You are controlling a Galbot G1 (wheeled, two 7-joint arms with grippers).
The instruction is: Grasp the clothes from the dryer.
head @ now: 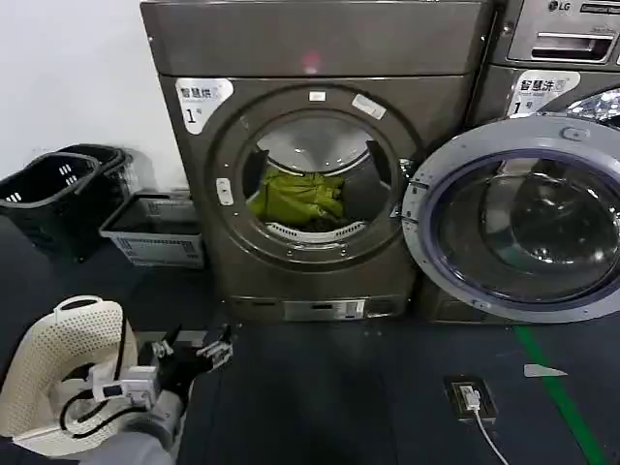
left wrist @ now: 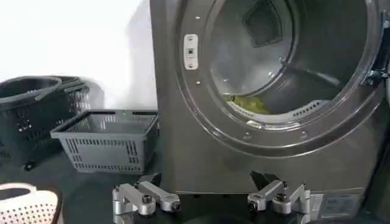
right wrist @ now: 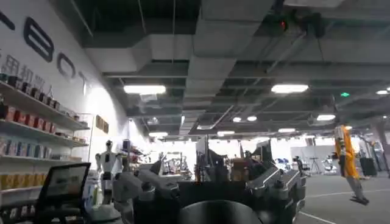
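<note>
Right, count with me: two machines, and yours is the dryer (head: pixel 310 184) with the "1" sticker, its door (head: pixel 518 218) swung open beside the porthole. One bundle of clothes (head: pixel 298 197), yellow-green, lies low inside the drum. To the dryer's left you have three baskets: two dark ones (head: pixel 53 194) nested against the wall and a grey one (head: pixel 155 228) nearer the machine; the grey one is empty. A white perforated basket (head: pixel 58 363) sits on the floor well below and left. Your left hand (head: pixel 194 351) hovers low before the dryer's base, fingers spread wide, holding nothing. Your right hand (right wrist: pixel 216 185) faces the room, fingers also apart.
</note>
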